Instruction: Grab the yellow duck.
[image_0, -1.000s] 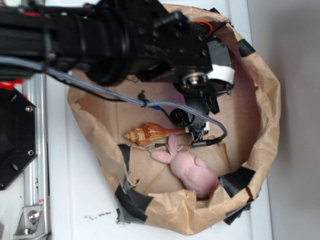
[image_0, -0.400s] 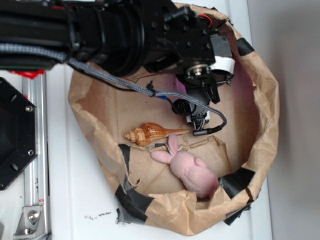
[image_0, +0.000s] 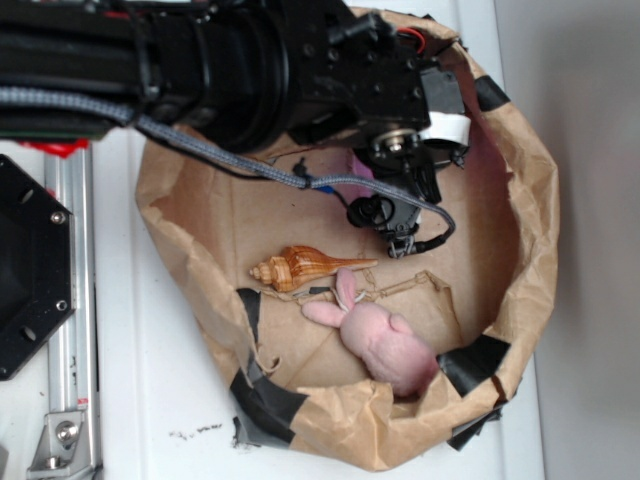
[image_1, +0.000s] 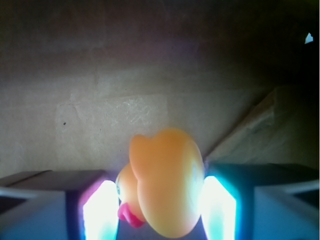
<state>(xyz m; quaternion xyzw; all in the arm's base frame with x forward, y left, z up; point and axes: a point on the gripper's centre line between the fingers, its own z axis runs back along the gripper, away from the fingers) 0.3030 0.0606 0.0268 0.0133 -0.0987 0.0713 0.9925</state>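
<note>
The yellow duck (image_1: 167, 187) fills the lower middle of the wrist view, tipped over with its red-orange beak low on the left. My gripper (image_1: 160, 210) is shut on it: the glowing left pad (image_1: 102, 212) touches its head and the right pad (image_1: 217, 210) presses its body. Behind it lies brown paper flooring. In the exterior view the gripper (image_0: 400, 232) hangs over the middle of the paper basin, and the arm hides the duck.
A brown striped seashell (image_0: 305, 268) and a pink plush bunny (image_0: 385, 340) lie on the paper floor just below the gripper. The crumpled brown paper wall (image_0: 535, 250), patched with black tape (image_0: 475, 360), rings the area. A metal rail (image_0: 70, 300) runs along the left.
The arm and gripper have shifted toward the top of the exterior view, away from the seashell and bunny, which have not moved. The cable loop by the gripper has tightened.
</note>
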